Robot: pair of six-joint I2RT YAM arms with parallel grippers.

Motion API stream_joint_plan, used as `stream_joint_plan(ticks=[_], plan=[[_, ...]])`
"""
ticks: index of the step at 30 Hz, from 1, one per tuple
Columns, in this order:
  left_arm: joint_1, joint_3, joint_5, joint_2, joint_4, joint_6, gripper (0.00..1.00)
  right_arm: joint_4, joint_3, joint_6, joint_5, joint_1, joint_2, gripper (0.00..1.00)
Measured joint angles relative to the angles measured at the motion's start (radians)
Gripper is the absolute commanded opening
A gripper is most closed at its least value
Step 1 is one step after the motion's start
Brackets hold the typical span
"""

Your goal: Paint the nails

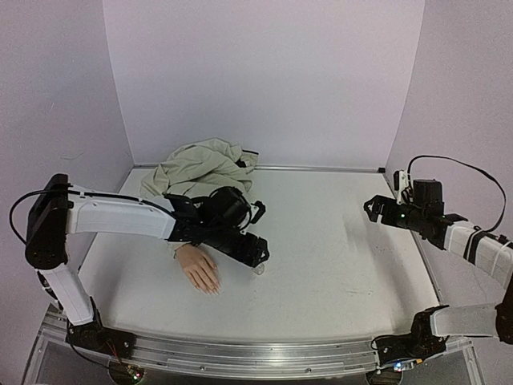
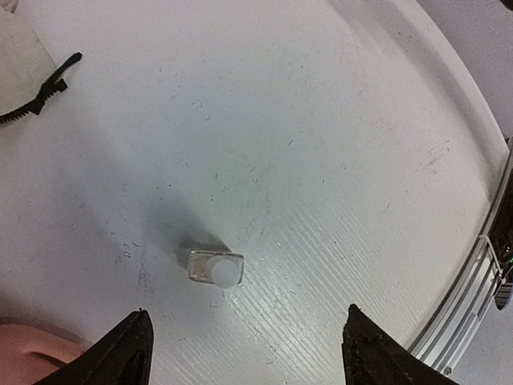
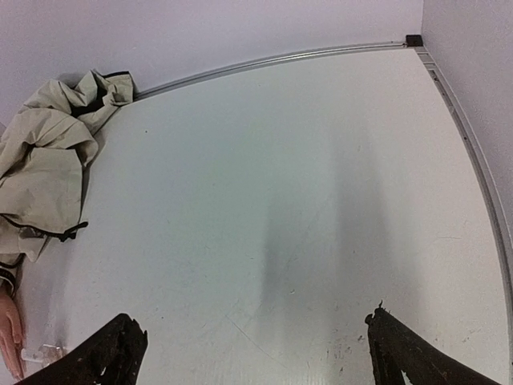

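Observation:
A flesh-pink mannequin hand [image 1: 199, 267] lies palm down on the white table, its beige jacket sleeve [image 1: 200, 168] bunched behind it. The nails [image 1: 213, 289] are tiny pale tips pointing toward the near edge. A small clear glass bottle [image 2: 215, 268] with a white cap stands just right of the hand. My left gripper [image 2: 245, 311] hovers over the bottle, open, with the bottle ahead of its fingertips and nothing between them. In the top view this left gripper [image 1: 258, 255] partly covers the wrist. My right gripper [image 1: 373, 207] hangs open far to the right, holding nothing.
A black zipper pull [image 2: 44, 88] of the jacket trails onto the table [image 2: 321, 144]. The table's metal rail [image 1: 264, 353] runs along the near edge, and lilac walls close in the back and sides. In the right wrist view the jacket [image 3: 48, 160] lies at far left.

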Motion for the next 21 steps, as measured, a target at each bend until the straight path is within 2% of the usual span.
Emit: stream_joint_plan(ticks=[7,16,21], plan=[[-0.042,0.19,-0.04,0.193,-0.127,-0.01,0.7,0.006,0.013,0.001,-0.046,-0.001,0.0,0.98],[-0.047,0.28,-0.096,0.282,-0.234,-0.017,0.49,0.013,0.015,0.002,-0.066,-0.001,0.0,0.98],[-0.047,0.304,-0.111,0.312,-0.272,-0.011,0.42,0.013,0.017,0.004,-0.068,-0.002,0.0,0.98]])
